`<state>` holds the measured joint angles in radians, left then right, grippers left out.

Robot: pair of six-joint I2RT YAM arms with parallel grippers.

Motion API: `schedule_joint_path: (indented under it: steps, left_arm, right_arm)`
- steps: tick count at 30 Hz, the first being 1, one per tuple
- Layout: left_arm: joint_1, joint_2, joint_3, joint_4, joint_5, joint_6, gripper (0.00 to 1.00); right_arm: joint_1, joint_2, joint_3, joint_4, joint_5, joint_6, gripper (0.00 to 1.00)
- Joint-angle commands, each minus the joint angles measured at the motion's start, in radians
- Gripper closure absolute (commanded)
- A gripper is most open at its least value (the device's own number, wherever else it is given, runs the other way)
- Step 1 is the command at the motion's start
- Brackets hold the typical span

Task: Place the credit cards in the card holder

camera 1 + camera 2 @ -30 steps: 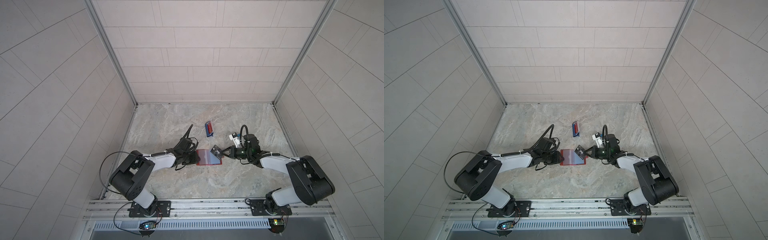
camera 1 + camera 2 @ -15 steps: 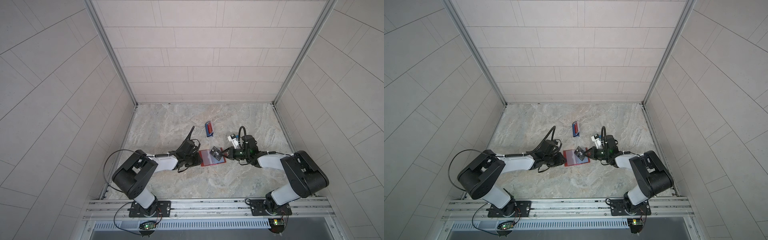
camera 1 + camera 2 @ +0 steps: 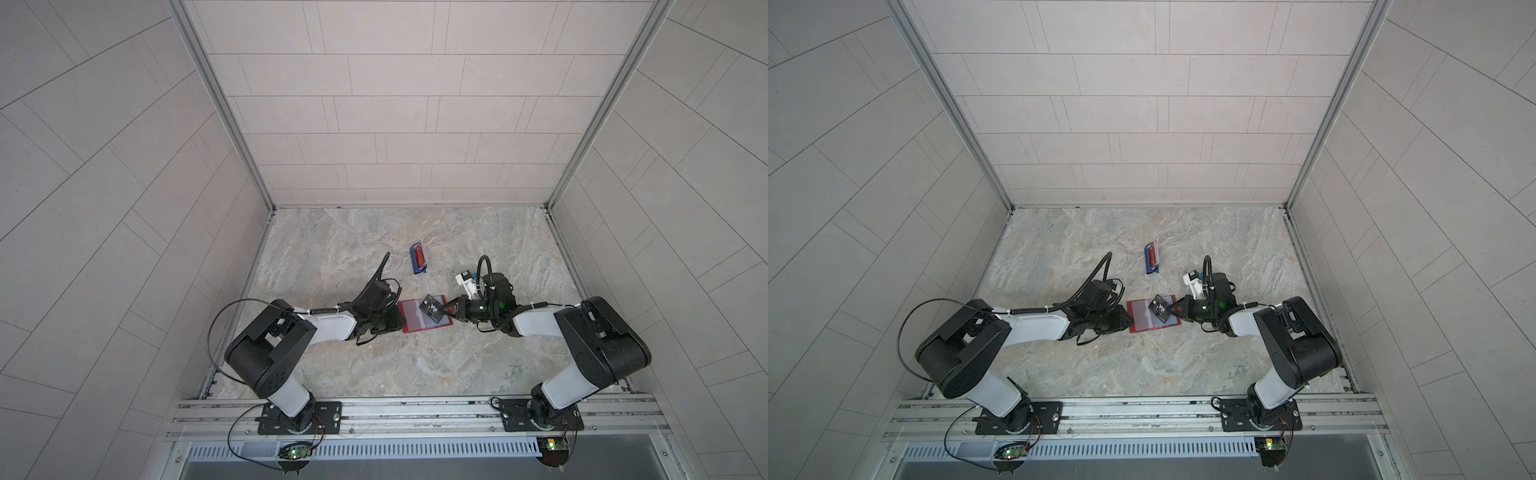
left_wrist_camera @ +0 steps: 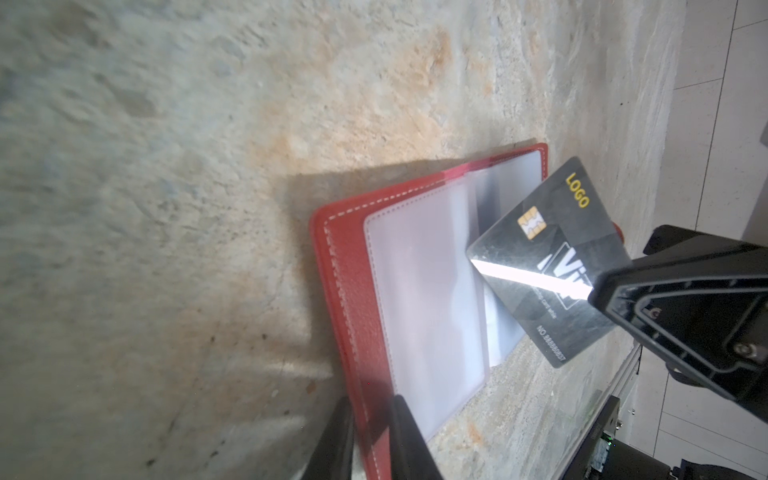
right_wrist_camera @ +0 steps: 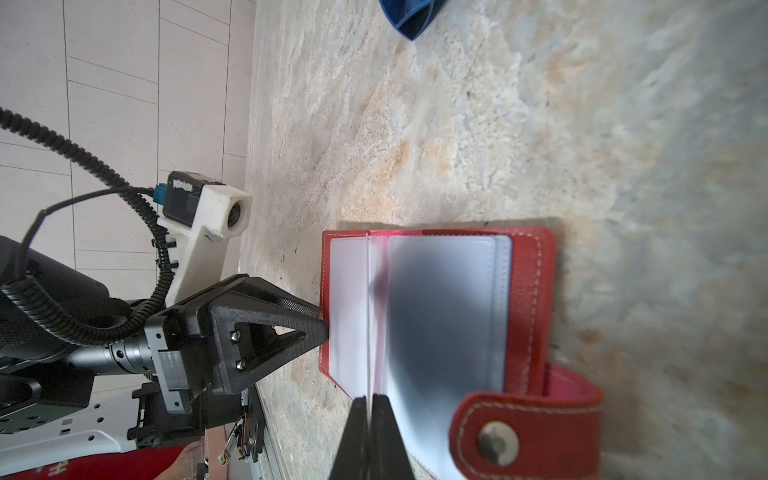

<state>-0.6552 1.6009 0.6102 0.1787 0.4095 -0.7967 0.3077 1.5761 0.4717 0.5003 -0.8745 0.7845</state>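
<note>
Card holder point(image 3: 413, 319) point(image 3: 1142, 316) lies open on the table point(image 3: 374, 374) in the middle between the two arms, clear sleeves point(image 4: 419, 299) facing up. Its snap tab point(image 5: 528, 432) is on the right arm's side.

Left gripper point(image 3: 397, 322) point(image 4: 371, 419) is slightly open at the holder's red cover edge, one finger on each side of it, low at the table.

Right gripper point(image 3: 451, 309) point(image 5: 369, 411) is closed tight on the black VIP card point(image 3: 432, 308) point(image 3: 1160, 309) point(image 4: 552, 257). The card is tilted over the holder's right half, with one corner down at the sleeves. Cannot tell if that corner is inside a sleeve or just touching it.

Red card point(image 3: 422, 259) point(image 3: 1154, 257) stands in the blue stand point(image 3: 417, 270) point(image 5: 409, 20), farther back on the table and well apart from the holder.
</note>
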Motion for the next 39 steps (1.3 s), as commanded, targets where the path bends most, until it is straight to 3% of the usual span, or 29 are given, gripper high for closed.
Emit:
schedule_joint_path:
  steps: [1,39]
  left_arm:
    - [-0.010,0.028,-0.026,-0.035,-0.027,0.001,0.79]
    - [-0.018,0.046,-0.029,-0.051,-0.057,0.007,0.82]
  right_arm:
    - [0.005,-0.005,-0.011,0.026,0.010,0.010,1.00]
    - [0.001,-0.043,-0.036,0.009,0.049,-0.013,1.00]
